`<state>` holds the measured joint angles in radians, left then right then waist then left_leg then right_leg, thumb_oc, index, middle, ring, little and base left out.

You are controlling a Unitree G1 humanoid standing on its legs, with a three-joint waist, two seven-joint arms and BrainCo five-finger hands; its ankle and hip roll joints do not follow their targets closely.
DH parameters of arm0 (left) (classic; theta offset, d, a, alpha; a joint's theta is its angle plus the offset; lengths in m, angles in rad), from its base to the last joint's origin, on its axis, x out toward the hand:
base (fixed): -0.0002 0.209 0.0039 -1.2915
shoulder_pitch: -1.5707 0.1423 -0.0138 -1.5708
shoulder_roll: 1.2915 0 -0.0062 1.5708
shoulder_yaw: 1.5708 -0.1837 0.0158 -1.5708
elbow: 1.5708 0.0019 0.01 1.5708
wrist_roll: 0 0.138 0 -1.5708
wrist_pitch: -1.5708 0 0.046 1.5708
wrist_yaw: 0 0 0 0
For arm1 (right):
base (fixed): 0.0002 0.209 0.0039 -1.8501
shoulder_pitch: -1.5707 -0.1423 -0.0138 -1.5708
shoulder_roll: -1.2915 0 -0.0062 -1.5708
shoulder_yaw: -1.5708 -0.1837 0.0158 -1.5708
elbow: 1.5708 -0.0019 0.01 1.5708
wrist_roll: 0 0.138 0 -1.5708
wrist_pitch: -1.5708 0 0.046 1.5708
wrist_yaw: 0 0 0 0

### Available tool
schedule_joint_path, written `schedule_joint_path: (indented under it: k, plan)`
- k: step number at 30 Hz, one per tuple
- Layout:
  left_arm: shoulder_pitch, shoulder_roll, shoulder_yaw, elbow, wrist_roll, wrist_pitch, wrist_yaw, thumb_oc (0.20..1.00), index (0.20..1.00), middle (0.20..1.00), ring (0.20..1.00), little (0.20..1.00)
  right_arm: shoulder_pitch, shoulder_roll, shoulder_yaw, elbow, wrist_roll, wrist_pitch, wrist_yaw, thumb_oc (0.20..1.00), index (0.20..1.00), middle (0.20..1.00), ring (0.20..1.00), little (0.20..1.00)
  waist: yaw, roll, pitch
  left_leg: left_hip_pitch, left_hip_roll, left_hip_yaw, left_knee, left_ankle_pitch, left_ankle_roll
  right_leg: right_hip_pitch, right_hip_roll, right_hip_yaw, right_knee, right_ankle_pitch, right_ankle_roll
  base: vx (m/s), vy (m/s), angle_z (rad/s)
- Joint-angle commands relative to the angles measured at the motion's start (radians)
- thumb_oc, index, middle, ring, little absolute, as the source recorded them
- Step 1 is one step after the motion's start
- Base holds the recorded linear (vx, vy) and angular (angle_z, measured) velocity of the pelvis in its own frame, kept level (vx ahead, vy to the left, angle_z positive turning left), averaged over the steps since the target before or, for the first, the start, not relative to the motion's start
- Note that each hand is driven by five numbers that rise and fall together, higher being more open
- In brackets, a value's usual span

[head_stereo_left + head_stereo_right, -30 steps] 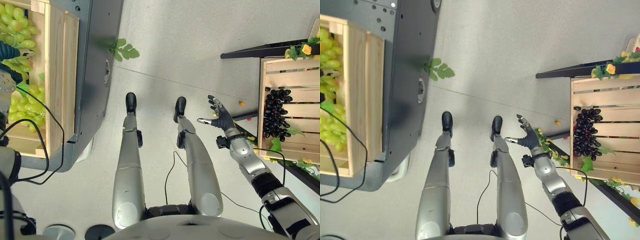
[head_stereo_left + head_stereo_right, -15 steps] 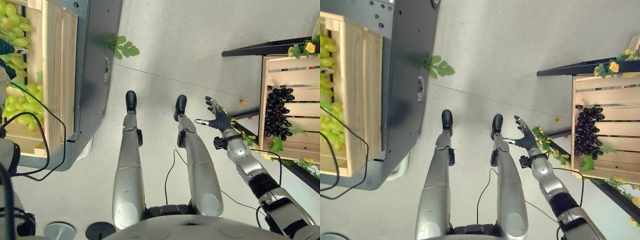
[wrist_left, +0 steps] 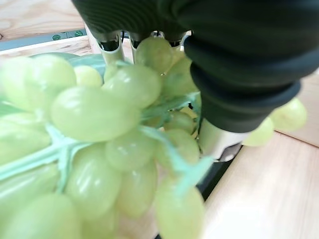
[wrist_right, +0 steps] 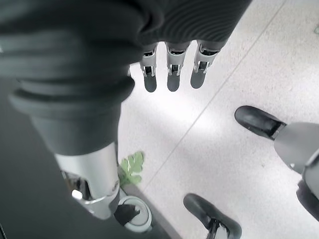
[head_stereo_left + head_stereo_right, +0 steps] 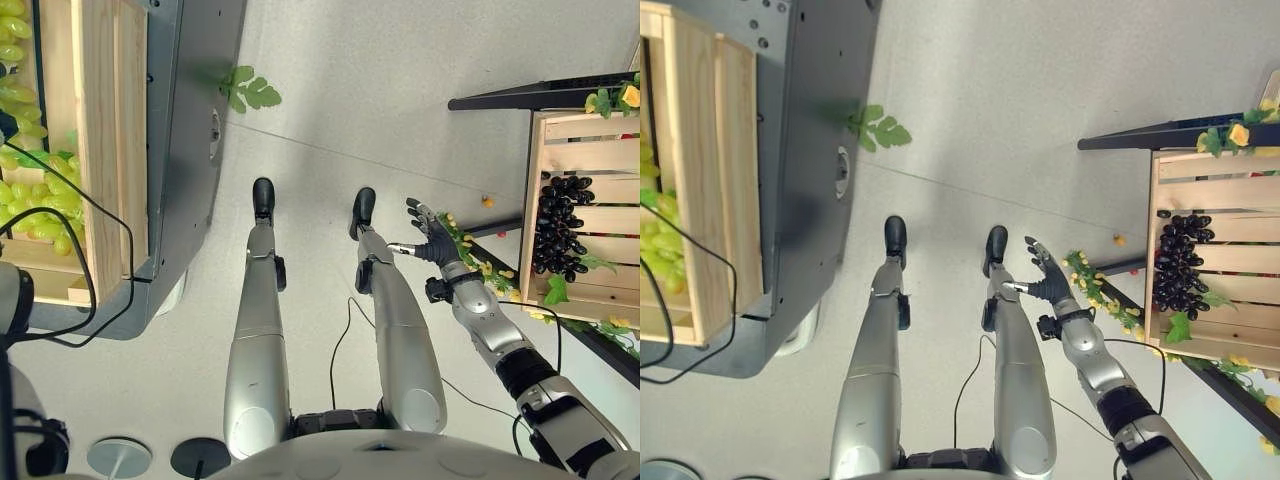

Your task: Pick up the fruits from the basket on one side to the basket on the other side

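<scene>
Around green grapes (image 3: pixel 94 114) left hand (image 3: pixel 239 64) curled; right hand (image 5: pixel 432 238) open.

Even, bright overhead light fills the room, and the pale floor (image 5: pixel 400 90) reads clean with soft shadows. A darker band of shade falls across the floor beside the grey bench (image 5: pixel 190 150). In the left wrist view the green grapes (image 3: pixel 94 114) sit so close that they blur. The right wrist view is dim along the dark cover.

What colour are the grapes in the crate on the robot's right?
Dark purple, nearly black grapes; clearest in the left eye view.
</scene>
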<state>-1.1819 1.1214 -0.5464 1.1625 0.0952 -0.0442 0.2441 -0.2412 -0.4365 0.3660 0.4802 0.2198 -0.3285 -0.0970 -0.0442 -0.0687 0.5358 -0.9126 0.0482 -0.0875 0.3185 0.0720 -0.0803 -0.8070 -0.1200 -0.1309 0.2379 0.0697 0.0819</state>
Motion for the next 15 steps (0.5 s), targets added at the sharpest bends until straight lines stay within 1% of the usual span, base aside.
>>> schedule_joint_path:
  k: [1, 7, 11, 14, 15]
  plan:
    - [0.030, -0.011, -0.007, 0.054, 0.001, 0.012, -0.057, 0.200, 0.200, 0.200, 0.200, 0.200, 0.061, -0.032, -0.001, -0.046, 0.023, -0.028, 0.004, 1.000, 1.000, 1.000, 1.000, 1.000, -0.009, 0.008, -0.016, 0.043, -0.037, 0.082, 0.076, -0.124, 0.027, 0.058, -0.057, 0.050, -0.058, 0.054, 0.132, 0.00, 0.000, 0.00]
    - [0.060, -0.019, 0.028, 0.060, -0.023, 0.000, -0.046, 0.200, 0.200, 0.200, 0.200, 0.200, 0.063, -0.033, 0.001, -0.059, 0.018, -0.029, 0.002, 1.000, 1.000, 1.000, 1.000, 1.000, -0.010, 0.007, -0.016, 0.051, -0.035, 0.086, 0.073, -0.122, 0.028, 0.060, -0.057, 0.049, -0.056, 0.055, 0.131, 0.00, 0.000, 0.00]
    - [0.106, -0.036, 0.074, 0.050, -0.054, -0.016, -0.022, 0.200, 0.200, 0.200, 0.200, 0.200, 0.062, -0.035, 0.006, -0.058, 0.014, -0.027, -0.002, 1.000, 1.000, 1.000, 1.000, 1.000, -0.012, 0.011, -0.016, 0.068, -0.034, 0.089, 0.069, -0.119, 0.026, 0.067, -0.058, 0.047, -0.047, 0.056, 0.131, 0.00, 0.000, 0.00]
    - [0.177, -0.058, 0.126, 0.018, -0.065, -0.036, -0.001, 0.200, 0.200, 0.200, 0.200, 0.200, 0.060, -0.036, 0.006, -0.055, 0.005, -0.026, -0.010, 1.000, 1.000, 1.000, 1.000, 1.000, -0.006, 0.014, -0.016, 0.104, -0.033, 0.094, 0.055, -0.114, 0.023, 0.090, -0.058, 0.046, -0.043, 0.054, 0.129, 0.00, 0.000, 0.00]
    - [0.248, -0.067, 0.173, -0.017, -0.066, -0.046, 0.009, 0.200, 0.200, 0.200, 0.200, 0.200, 0.062, -0.033, -0.003, -0.050, -0.006, -0.024, -0.016, 1.000, 1.000, 1.000, 1.000, 1.000, 0.002, 0.018, -0.016, 0.134, -0.032, 0.096, 0.045, -0.112, 0.022, 0.111, -0.059, 0.045, -0.042, 0.052, 0.127, -0.03, -0.007, -0.06]
